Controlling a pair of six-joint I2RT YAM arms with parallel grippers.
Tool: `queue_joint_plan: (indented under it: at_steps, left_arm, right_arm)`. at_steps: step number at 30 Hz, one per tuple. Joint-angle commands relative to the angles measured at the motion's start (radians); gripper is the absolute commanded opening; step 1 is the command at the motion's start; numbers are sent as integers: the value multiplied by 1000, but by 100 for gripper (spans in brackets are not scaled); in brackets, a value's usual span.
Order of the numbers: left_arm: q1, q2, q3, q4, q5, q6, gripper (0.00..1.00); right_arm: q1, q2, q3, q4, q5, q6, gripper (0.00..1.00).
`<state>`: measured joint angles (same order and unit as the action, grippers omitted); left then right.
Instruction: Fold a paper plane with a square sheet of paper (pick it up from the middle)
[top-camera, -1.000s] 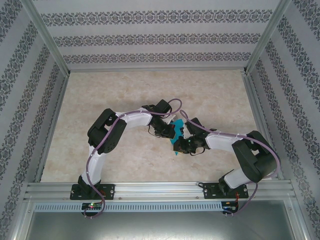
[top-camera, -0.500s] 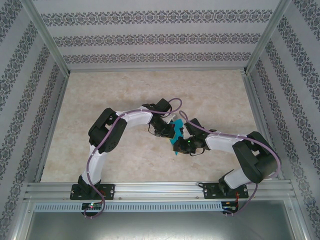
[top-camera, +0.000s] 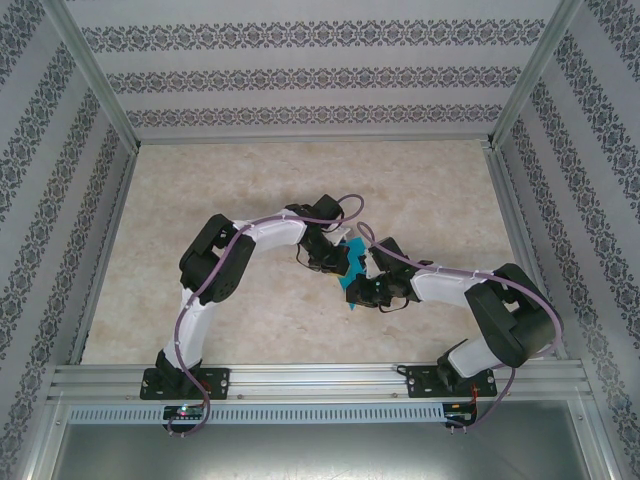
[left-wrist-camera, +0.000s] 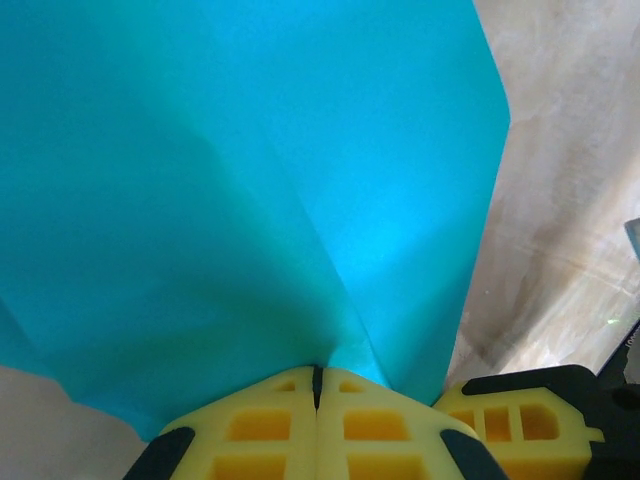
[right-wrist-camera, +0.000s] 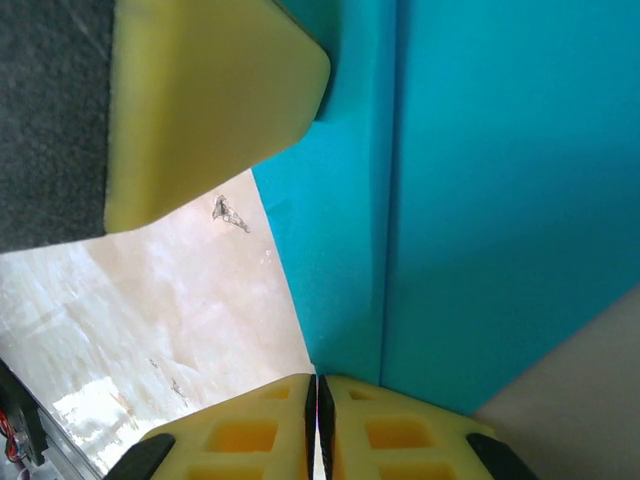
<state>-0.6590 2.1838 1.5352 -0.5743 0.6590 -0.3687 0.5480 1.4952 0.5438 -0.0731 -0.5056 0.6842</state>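
The square sheet of paper (top-camera: 351, 272) is turquoise and partly folded, and hangs between the two arms at mid-table. My left gripper (left-wrist-camera: 317, 378) is shut on it, and a crease fans out from the pinch across the sheet of paper (left-wrist-camera: 230, 190). From the near side, my right gripper (right-wrist-camera: 318, 382) is shut on the lower corner of the folded paper (right-wrist-camera: 500, 200), which has a straight crease running up it. The grippers sit close together: the left gripper (top-camera: 343, 259) just behind the right gripper (top-camera: 361, 286). A left finger (right-wrist-camera: 200, 110) touches the paper's left edge. A paper plane's shape cannot be made out.
The beige marbled tabletop (top-camera: 300, 180) lies under the arms, fenced by patterned walls (top-camera: 300, 75) and an aluminium rail (top-camera: 320, 378) at the near edge. A right finger (left-wrist-camera: 520, 420) shows beside the paper.
The left arm has barely moved with the paper. Both grips look unchanged.
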Motion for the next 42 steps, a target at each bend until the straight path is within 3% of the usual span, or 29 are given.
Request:
queue_joint_plan:
  at_steps: [1, 15, 23, 42]
  left_arm:
    - [56, 70, 6, -13, -161, 31, 7]
    - [57, 65, -20, -6, -154, 36, 7]
    - [56, 59, -26, -2, -144, 36, 7]
    - [56, 58, -20, -10, -132, 44, 7]
  right_arm:
    - [20, 14, -68, -126, 48, 9, 14]
    - [-66, -164, -97, 62, -157, 151, 18]
    - [-75, -13, -72, 283, -197, 239, 17]
    - [-95, 124, 13, 300, -211, 206, 16]
